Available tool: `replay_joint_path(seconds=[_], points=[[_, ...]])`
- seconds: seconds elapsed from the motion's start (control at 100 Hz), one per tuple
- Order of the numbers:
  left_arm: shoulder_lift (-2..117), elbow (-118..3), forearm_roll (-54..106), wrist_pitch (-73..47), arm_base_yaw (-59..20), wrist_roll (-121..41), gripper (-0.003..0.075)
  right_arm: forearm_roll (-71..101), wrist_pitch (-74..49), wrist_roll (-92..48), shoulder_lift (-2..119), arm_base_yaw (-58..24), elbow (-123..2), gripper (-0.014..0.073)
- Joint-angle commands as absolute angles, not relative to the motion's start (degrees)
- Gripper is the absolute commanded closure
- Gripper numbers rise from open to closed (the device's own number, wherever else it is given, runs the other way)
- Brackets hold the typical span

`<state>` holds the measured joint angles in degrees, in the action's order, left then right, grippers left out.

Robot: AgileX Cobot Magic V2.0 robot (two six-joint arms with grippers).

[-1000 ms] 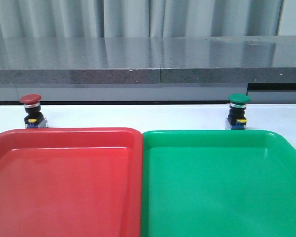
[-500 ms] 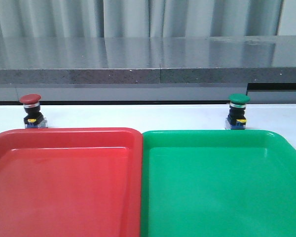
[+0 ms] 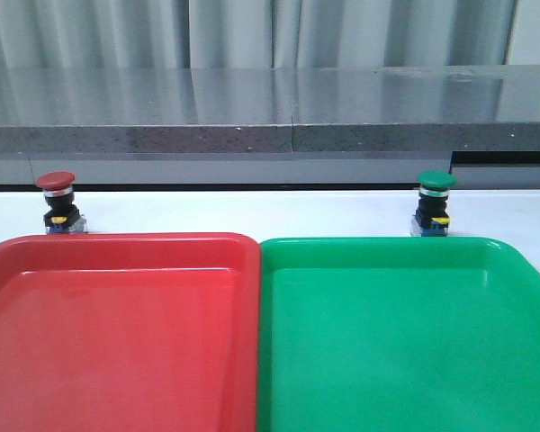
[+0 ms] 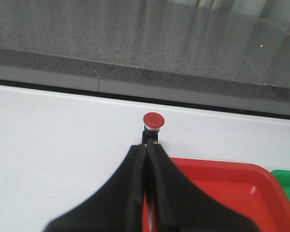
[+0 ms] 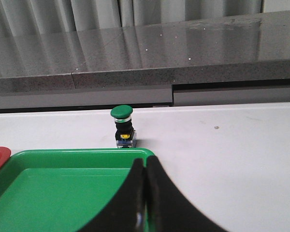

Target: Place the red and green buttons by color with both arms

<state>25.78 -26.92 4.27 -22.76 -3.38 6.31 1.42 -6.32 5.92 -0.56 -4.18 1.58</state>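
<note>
Red button [image 4: 153, 121] just ahead of the closed, empty left gripper [image 4: 146, 151], green button [image 5: 122, 114] ahead of the closed, empty right gripper [image 5: 145, 166]: light, rigid, top-heavy, probably best pinched at the black body

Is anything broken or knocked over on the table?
No, nothing stands out. The red button and the green button both stand upright on the white table, just behind the red tray and the green tray. Nothing is spilled.
</note>
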Motion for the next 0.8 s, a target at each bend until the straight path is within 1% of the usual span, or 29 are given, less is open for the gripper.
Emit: replay_joint_path(seconds=[0.0,0.19,0.38,0.43,0.48,0.52,0.57,0.6,0.62,0.65,0.66,0.67,0.69,0.7,0.74,0.79], points=[[32.5,-34.2,5.1,-23.3,-3.3,6.8,0.0739,0.8,-2.2,5.7,-1.6,-4.4,0.7,0.0694],[44.0,-42.9,5.0,-28.6,-3.3,6.5,0.0739,0.8,-2.2,5.7,-1.6,-4.4,0.7,0.0694],[51.6,-45.9,4.9,-30.4,-3.3,6.5,0.0738,0.8,-2.2,5.7,-1.6,-4.4,0.7,0.0694],[53.0,-46.4,4.9,-31.3,-3.4,6.5,0.0734,0.8,-2.2,5.7,-1.6,-4.4,0.7,0.0694],[54.0,-46.8,4.9,-32.4,-3.4,6.5,0.0708,0.8,-2.2,5.7,-1.6,-4.4,0.7,0.0694],[54.6,-46.9,4.9,-33.0,-3.4,6.5,0.0662,0.8,-2.2,5.7,-1.6,-4.4,0.7,0.0694],[54.9,-46.9,4.9,-33.3,-3.4,6.2,0.0580,0.8,-2.2,5.7,-1.6,-4.4,0.7,0.0694],[54.9,-46.9,4.9,-33.6,-3.4,6.0,0.0505,0.8,-2.2,5.7,-1.6,-4.4,0.7,0.0694],[54.9,-46.9,4.9,-33.7,-3.4,5.9,0.0472,0.8,-2.2,5.7,-1.6,-4.4,0.7,0.0694],[54.9,-46.9,4.9,-33.8,-3.4,5.1,0.0382,0.8,-2.2,5.7,-1.6,-4.4,0.7,0.0694],[54.9,-46.9,4.9,-33.8,-3.4,4.9,0.0363,0.8,-2.2,5.7,-1.6,-4.4,0.7,0.0694],[54.9,-46.9,4.9,-33.8,-3.4,4.7,0.0326,0.8,-2.2,5.7,-1.6,-4.4,0.7,0.0694],[54.9,-46.9,4.9,-33.9,-3.4,4.3,0.0288,0.8,-2.2,5.7,-1.6,-4.4,0.7,0.0694],[54.9,-46.9,4.9,-34.1,-3.4,4.1,0.0251,0.8,-2.2,5.7,-1.6,-4.4,0.7,0.0694],[54.9,-46.9,4.9,-34.3,-3.4,3.6,0.0151,0.8,-2.2,5.7,-1.6,-4.4,0.7,0.0694],[54.9,-46.9,4.9,-34.3,-3.4,3.6,0.0069,0.8,-2.2,5.7,-1.6,-4.4,0.7,0.0694]])
